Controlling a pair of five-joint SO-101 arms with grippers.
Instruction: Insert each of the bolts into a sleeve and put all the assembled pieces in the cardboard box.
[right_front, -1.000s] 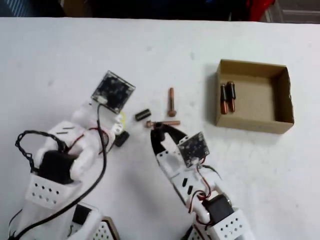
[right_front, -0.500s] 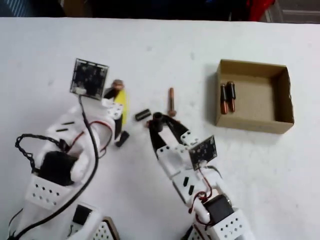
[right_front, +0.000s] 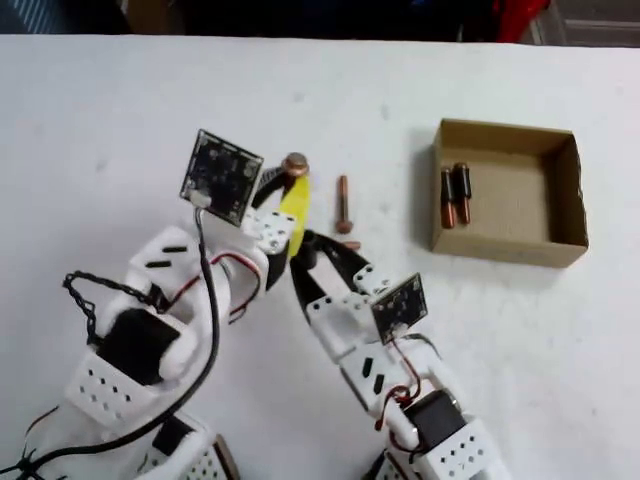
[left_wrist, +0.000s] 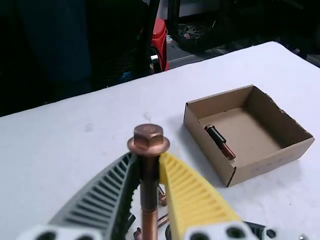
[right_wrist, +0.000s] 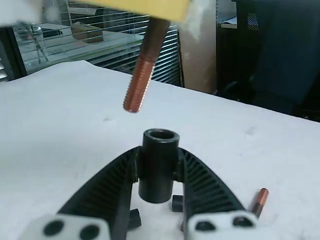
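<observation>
nearest the arms' bases, the right pincer (right_wrist: 158, 156) is clenched around a black sleeve (right_wrist: 159, 172), which stands upright with its open bore facing up. just above it, and a little to one side of the bore, hangs the threaded tip of a copper bolt (right_wrist: 142, 65). the left pincer (left_wrist: 148, 161) grips that bolt between its grey and yellow fingers, hex head uppermost. from the high camera the two pincers meet near the middle of the white counter (right_front: 120, 110). the left one's yellow finger (right_front: 294, 212) lies across the meeting point, so the sleeve is hidden there. just beyond lies a loose bolt (right_front: 343, 205), flat on the counter, between the pincers and the cardboard box (right_front: 500, 246). another copper end (right_front: 351, 245) peeks out beside the right pincer. farther off to the side, the box sits open, with two assembled pieces (right_front: 454, 195) side by side against its near wall.
</observation>
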